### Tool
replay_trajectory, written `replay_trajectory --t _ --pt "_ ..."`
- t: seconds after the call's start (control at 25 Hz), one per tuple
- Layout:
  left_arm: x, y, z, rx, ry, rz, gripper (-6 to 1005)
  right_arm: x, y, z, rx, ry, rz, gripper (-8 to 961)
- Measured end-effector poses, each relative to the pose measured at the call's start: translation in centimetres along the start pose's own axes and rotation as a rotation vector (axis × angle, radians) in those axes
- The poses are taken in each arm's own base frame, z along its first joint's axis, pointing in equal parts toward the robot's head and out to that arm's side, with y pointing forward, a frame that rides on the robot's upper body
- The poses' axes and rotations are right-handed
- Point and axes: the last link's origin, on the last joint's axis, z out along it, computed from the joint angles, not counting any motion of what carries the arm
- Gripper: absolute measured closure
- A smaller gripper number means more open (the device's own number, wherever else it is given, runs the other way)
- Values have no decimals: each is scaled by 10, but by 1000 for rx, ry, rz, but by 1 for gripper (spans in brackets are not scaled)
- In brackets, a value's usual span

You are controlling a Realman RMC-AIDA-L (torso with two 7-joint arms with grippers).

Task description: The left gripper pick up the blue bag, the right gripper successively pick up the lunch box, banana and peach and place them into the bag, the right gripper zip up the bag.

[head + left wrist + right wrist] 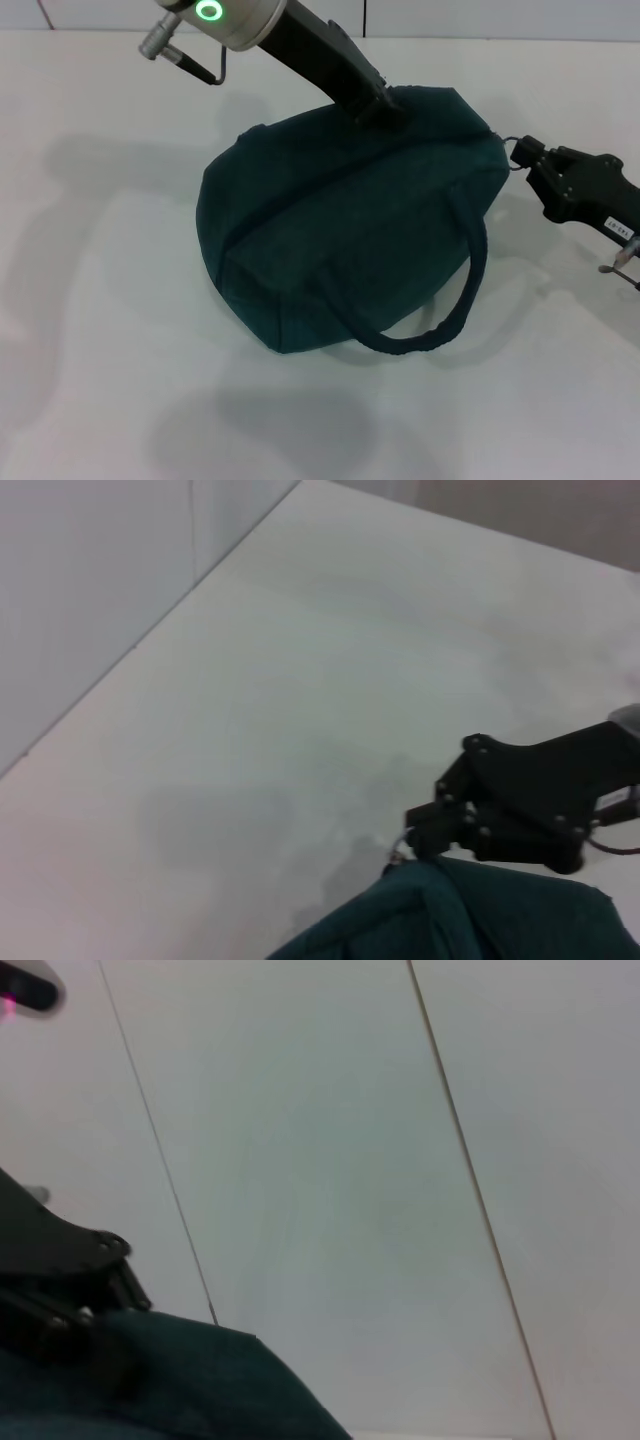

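The blue bag (340, 230) sits in the middle of the white table, its top closed and one rope handle (470, 290) hanging over the near side. My left gripper (385, 108) reaches in from the far left and is shut on the bag's far top edge. At the bag's right end my right gripper (527, 160) is shut on the metal zipper ring (519, 148). The left wrist view shows the right gripper (412, 838) at a corner of the bag (470, 920). In the right wrist view the left gripper (90, 1280) rests against the bag (200, 1390). The lunch box, banana and peach are out of view.
A white tabletop (100, 300) surrounds the bag on all sides. A white wall (80, 600) runs along the far edge of the table. A cable (200, 65) loops off the left wrist.
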Motion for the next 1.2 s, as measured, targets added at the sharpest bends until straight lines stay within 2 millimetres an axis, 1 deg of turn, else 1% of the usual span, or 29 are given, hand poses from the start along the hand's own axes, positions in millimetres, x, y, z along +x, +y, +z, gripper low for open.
replay_trajectory --t 0.28,0.48,0.68,0.8,0.88,0.96,1.0,1.04,1.12,1.2 --pt "-5 6 -3 -39 -20 -2 877 3 -4 1 29 26 -2 939" --pt "-7 9 -3 -60 -4 -3 877 5 -7 2 44 43 -3 939" --pt "-11 8 -2 -59 34 -22 876 3 2 2 -13 23 4 939" --pt "-11 5 -4 -51 113 -20 876 0 6 -7 -39 -16 12 939" --pt "-14 3 -10 -45 199 7 857 -1 5 -11 -32 -35 15 939" --pt "-19 0 -20 -27 317 35 819 -3 0 -17 3 -55 23 900" --pt "-22 -1 -26 -11 383 46 800 -5 -7 -26 46 -79 31 880" --pt "-25 -3 -33 6 453 57 780 -5 -7 -26 46 -79 31 846" --pt "-35 -9 -50 55 570 55 742 -8 -13 -34 82 -106 34 777" --pt "-50 -15 -67 104 665 34 691 -12 -19 -43 121 -145 38 708"
